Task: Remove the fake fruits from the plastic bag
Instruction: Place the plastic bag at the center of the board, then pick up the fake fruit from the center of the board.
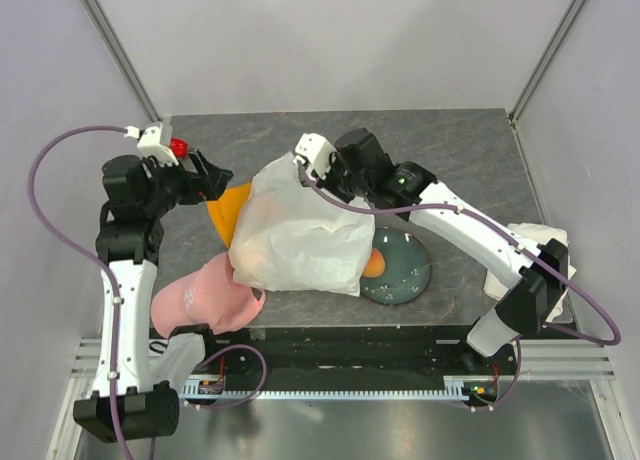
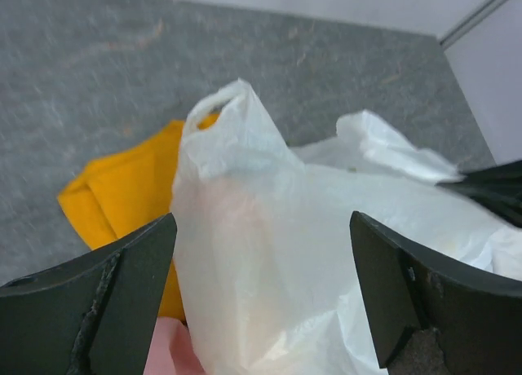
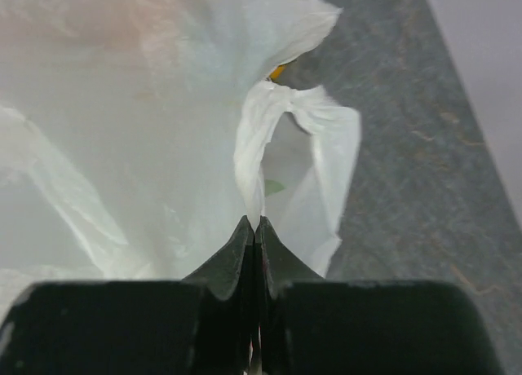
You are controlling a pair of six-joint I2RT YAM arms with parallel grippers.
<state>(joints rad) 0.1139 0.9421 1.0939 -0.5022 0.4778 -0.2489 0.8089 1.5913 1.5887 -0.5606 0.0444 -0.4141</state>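
The plastic bag [image 1: 300, 230] stands bulging in the middle of the table, white and crinkled. My right gripper [image 1: 300, 166] is shut on a twisted loop handle [image 3: 259, 159] at the bag's top, far side. My left gripper [image 1: 214, 176] hangs open just left of the bag; in its wrist view the bag [image 2: 326, 228] fills the space ahead between the wide fingers [image 2: 122, 293]. An orange round fruit [image 1: 375, 263] lies on a dark plate [image 1: 410, 275] at the bag's right edge. The fake fruits in the bag are hidden; only a faint pinkish tint [image 2: 220, 204] shows through the bag.
An orange cloth [image 1: 230, 206] lies under the bag's left side, also seen as the orange cloth [image 2: 122, 187] in the left wrist view. A pink cap [image 1: 205, 296] sits at the near left. A folded white towel [image 1: 530, 246] lies at the right edge.
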